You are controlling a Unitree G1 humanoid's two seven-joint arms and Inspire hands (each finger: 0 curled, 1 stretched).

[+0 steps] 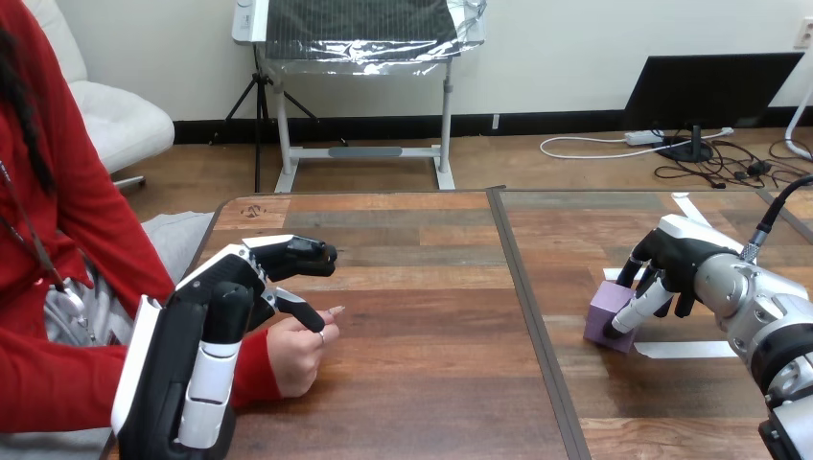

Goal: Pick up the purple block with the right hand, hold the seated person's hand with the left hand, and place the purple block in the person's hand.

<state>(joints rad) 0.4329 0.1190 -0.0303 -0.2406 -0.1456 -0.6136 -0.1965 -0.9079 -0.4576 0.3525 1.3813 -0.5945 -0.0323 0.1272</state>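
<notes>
The purple block [606, 309] rests on the table's right half. My right hand [683, 257] comes down on it from the right, fingers curled over its top and right side, so part of the block is hidden. The person's hand [295, 356] lies loosely curled on the table at the left. My left hand [226, 305] is held high above the table, well clear of the person's wrist. Its fingers [299, 255] are bent and point to the right above the person's hand, and its thumb [301, 312] is in the air well above that hand, not touching it.
White tape strips [683, 350] mark the table around the block. A dark seam [525, 307] runs front to back between the two table halves. The wooden table [422, 383] is bare between the hands.
</notes>
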